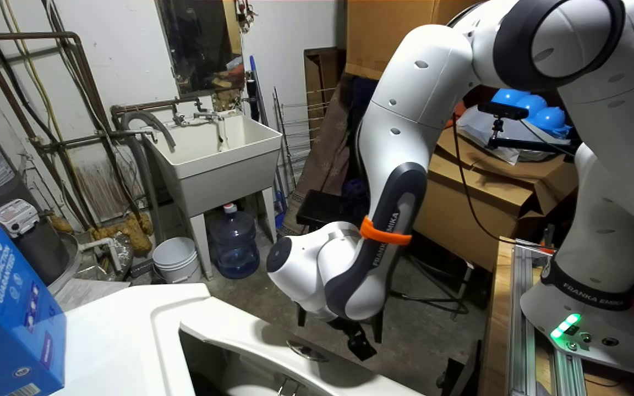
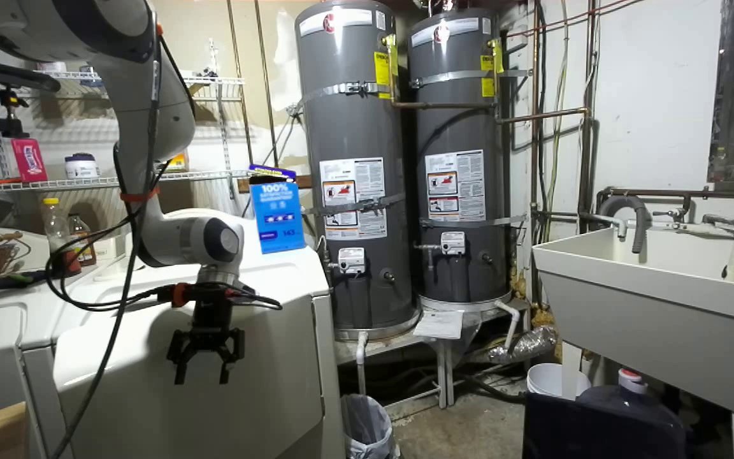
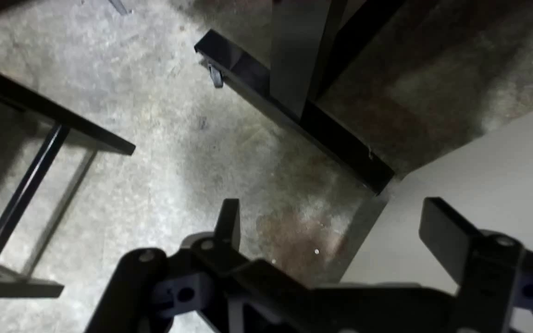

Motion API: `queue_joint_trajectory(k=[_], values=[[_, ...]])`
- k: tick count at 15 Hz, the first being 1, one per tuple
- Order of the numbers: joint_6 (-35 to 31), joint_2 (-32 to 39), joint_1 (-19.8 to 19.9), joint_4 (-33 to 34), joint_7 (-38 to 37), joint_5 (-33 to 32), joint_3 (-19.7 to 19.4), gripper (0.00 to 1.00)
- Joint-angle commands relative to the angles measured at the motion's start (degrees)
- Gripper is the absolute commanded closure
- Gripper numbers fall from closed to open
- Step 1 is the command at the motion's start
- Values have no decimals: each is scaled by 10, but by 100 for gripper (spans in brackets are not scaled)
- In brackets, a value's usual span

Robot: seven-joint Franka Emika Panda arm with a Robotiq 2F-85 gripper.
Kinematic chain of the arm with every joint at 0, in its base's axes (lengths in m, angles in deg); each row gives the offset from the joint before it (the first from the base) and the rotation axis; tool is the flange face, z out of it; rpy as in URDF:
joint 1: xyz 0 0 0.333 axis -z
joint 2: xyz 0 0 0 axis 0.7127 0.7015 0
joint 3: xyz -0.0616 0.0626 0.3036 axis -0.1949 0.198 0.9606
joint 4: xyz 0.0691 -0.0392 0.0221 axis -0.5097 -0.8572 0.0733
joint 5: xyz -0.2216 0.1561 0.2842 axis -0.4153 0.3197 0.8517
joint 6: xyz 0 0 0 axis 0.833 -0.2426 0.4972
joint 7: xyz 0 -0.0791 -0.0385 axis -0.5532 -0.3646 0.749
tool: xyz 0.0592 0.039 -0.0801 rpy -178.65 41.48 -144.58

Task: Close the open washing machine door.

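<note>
I hold my tool (image 2: 202, 378) spread wide in front of the washing machine (image 1: 113, 335); on its front the washing machine door (image 2: 268, 376) stands ajar, on its top a blue cardboard box (image 1: 14, 324).

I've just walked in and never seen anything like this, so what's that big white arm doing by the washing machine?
A robot arm, with nobody in view, is at the washing machine; its job is to close the door. For now the door stands open: in an exterior view you can see inside past it. The arm's gripper hangs open in front of the door, holding nothing. Whether it touches the door, I can't make out.
</note>
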Motion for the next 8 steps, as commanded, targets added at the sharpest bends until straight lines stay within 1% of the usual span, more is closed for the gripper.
queue_joint_trajectory(k=[1, 2, 3, 5, 6, 7, 8], values=[[-47, -104, 6, -143, -82, -8, -11, 0], [-10, -36, 4, -60, -51, -5, 1, 0], [-21, -55, 6, -88, -63, -5, -2, 0], [-31, -82, 12, -119, -69, -5, -5, 0], [-64, -77, 11, -113, -82, -6, -7, 0], [-91, -71, 7, -105, -122, 8, -12, 0], [-96, -66, -2, -94, -150, 8, -19, 0]])
